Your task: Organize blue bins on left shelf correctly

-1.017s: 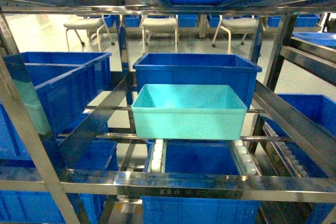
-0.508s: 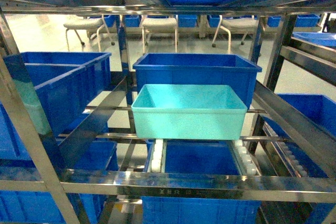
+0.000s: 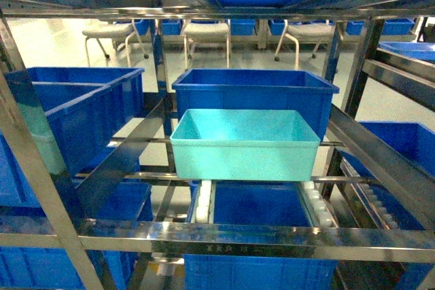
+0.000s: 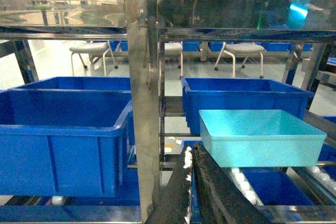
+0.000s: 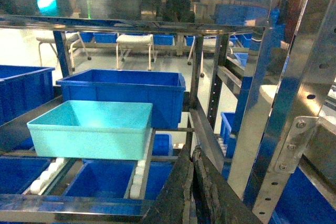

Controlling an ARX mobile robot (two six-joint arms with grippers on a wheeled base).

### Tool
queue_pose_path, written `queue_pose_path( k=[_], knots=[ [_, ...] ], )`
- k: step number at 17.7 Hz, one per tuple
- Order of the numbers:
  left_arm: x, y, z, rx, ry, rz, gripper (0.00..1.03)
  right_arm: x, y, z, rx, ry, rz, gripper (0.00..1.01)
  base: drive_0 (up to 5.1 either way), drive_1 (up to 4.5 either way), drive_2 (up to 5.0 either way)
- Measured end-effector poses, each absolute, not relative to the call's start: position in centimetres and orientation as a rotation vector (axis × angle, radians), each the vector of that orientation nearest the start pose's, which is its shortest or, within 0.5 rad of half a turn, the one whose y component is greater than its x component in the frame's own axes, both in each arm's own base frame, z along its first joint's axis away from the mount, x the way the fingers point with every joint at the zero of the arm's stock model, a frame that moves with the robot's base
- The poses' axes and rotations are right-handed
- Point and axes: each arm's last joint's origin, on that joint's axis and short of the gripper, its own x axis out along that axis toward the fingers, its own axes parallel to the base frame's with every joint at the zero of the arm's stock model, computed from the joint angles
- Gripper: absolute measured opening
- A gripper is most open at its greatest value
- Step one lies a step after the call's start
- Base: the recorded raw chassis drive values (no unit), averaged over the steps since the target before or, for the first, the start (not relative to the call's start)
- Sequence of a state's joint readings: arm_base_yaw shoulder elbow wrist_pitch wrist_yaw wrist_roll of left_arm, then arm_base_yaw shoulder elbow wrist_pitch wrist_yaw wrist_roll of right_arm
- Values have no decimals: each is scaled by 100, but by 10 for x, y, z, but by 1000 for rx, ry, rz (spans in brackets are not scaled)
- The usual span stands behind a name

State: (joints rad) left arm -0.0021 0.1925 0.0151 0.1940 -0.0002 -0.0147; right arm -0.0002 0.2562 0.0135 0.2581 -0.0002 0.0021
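Observation:
A light turquoise bin [image 3: 245, 144] sits empty on the roller tracks of the steel shelf [image 3: 258, 239], in front of a dark blue bin [image 3: 255, 93]. The left wrist view has the turquoise bin [image 4: 260, 135] at right, and my left gripper [image 4: 190, 150] is shut and empty, short of the bin's near left corner. In the right wrist view the turquoise bin [image 5: 92, 127] lies at left, with my right gripper [image 5: 191, 153] shut and empty, to the right of it. Neither gripper shows in the head view.
Dark blue bins stand on the left bay [image 3: 75, 110] and below [image 3: 251, 236]. A steel upright [image 4: 142, 93] rises just left of my left gripper. Uprights [image 5: 283, 103] stand close on the right. Chairs [image 3: 204, 35] stand on the floor behind the rack.

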Motion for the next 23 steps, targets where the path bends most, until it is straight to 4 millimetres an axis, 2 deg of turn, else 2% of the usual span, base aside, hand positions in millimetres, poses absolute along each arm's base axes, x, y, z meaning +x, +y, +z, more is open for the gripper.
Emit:
queue_pose_path(
  k=[4, 6, 8, 9, 12, 13, 17, 19, 20, 21, 23],
  knots=[
    [108, 0, 171, -14, -17, -2, 2, 111, 0, 171, 2, -16, 0, 2, 0, 0, 0],
    [98, 0, 166, -15, 15, -2, 2, 110, 0, 171, 2, -16, 0, 2, 0, 0, 0],
    [97, 0, 167, -14, 4, -2, 2, 107, 0, 170, 2, -6, 0, 2, 0, 0, 0],
    [97, 0, 167, -14, 2, -2, 2, 97, 0, 170, 2, -28, 0, 2, 0, 0, 0],
    [97, 0, 167, -14, 0, -2, 2, 97, 0, 168, 2, -6, 0, 2, 0, 0, 0],
    [97, 0, 167, -14, 0, -2, 8, 97, 0, 168, 1, -5, 0, 6, 0, 0, 0],
    [97, 0, 167, -14, 0, -2, 53, 97, 0, 168, 0, -6, 0, 51, 0, 0, 0],
    [97, 0, 167, -14, 0, -2, 82, 97, 0, 168, 1, -6, 0, 81, 0, 0, 0],
    [97, 0, 167, -14, 0, -2, 93, 97, 0, 168, 0, -6, 0, 90, 0, 0, 0],
    [97, 0, 167, -13, 0, -2, 100, 97, 0, 168, 1, -6, 0, 100, 0, 0, 0],
    [97, 0, 167, -14, 0, -2, 98, 97, 0, 168, 1, -6, 0, 98, 0, 0, 0]
  ],
)
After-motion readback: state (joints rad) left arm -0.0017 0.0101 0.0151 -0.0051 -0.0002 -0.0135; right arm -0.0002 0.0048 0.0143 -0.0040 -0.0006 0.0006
